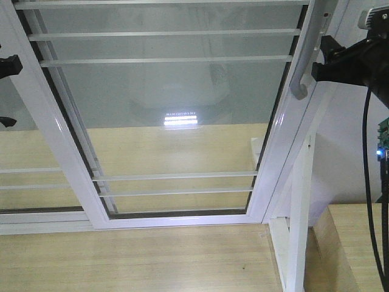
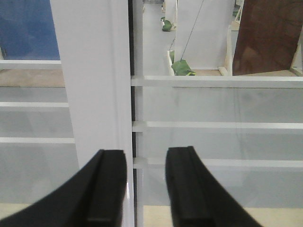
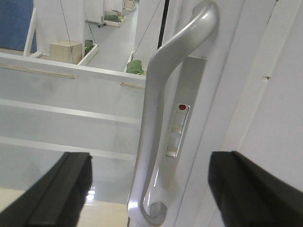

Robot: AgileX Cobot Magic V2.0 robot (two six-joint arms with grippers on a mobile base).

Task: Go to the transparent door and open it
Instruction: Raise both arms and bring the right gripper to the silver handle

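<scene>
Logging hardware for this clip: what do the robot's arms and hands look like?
Both hands are matte black. The left hand has two flat, blunt fingers. Behind the right hand, a black cable hangs past a green circuit board with a blue light.

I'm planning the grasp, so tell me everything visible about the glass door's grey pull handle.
The pull handle is a smooth, silvery-grey, metallic-looking J-shaped bar, roughly upright on a flat grey backplate on the white-framed transparent door. Its lower end curls into a hook. A small latch slider with a red dot sits beside it. The open right gripper is lined up in front of it, fingers still short of it, apparently not touching.
</scene>
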